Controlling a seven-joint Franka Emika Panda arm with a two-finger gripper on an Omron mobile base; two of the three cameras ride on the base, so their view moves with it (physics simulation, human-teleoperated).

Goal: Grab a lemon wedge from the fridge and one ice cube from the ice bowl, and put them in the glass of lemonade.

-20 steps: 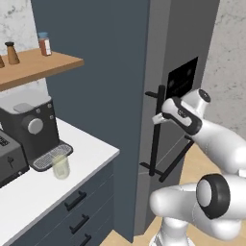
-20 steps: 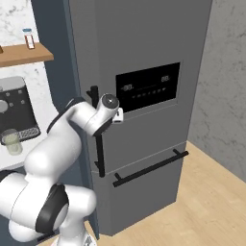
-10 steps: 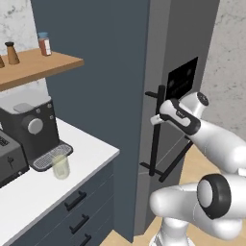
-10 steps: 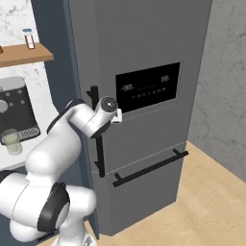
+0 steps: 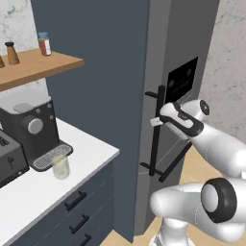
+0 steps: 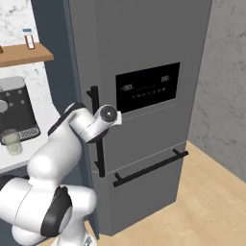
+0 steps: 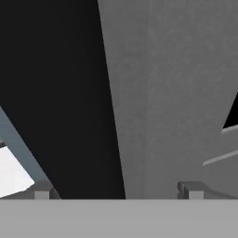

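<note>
- Your fridge (image 6: 144, 57) stands shut at the end of the counter (image 5: 81, 158), tall grey door, black display panel (image 6: 148, 87) on its front.
- Long black vertical bar handle (image 5: 156, 129) runs down the door edge nearest the counter; a second black bar (image 6: 150, 167) lies across the lower drawer.
- Your fingers (image 7: 118, 190) are spread wide apart, the vertical handle between them; the hand view looks at the grey door with the black handle filling its left side.
- From the base views the hand sits right at the vertical handle, just below the display; contact can't be told.
- Glass of lemonade (image 5: 61, 166) stands upright on the counter, just in front of the coffee machine's (image 5: 30, 132) drip tray, well apart from the fridge.
- Wooden shelf (image 5: 33, 65) above the counter carries a small jar (image 5: 44, 43) near its end and a brown shaker (image 5: 11, 53).
</note>
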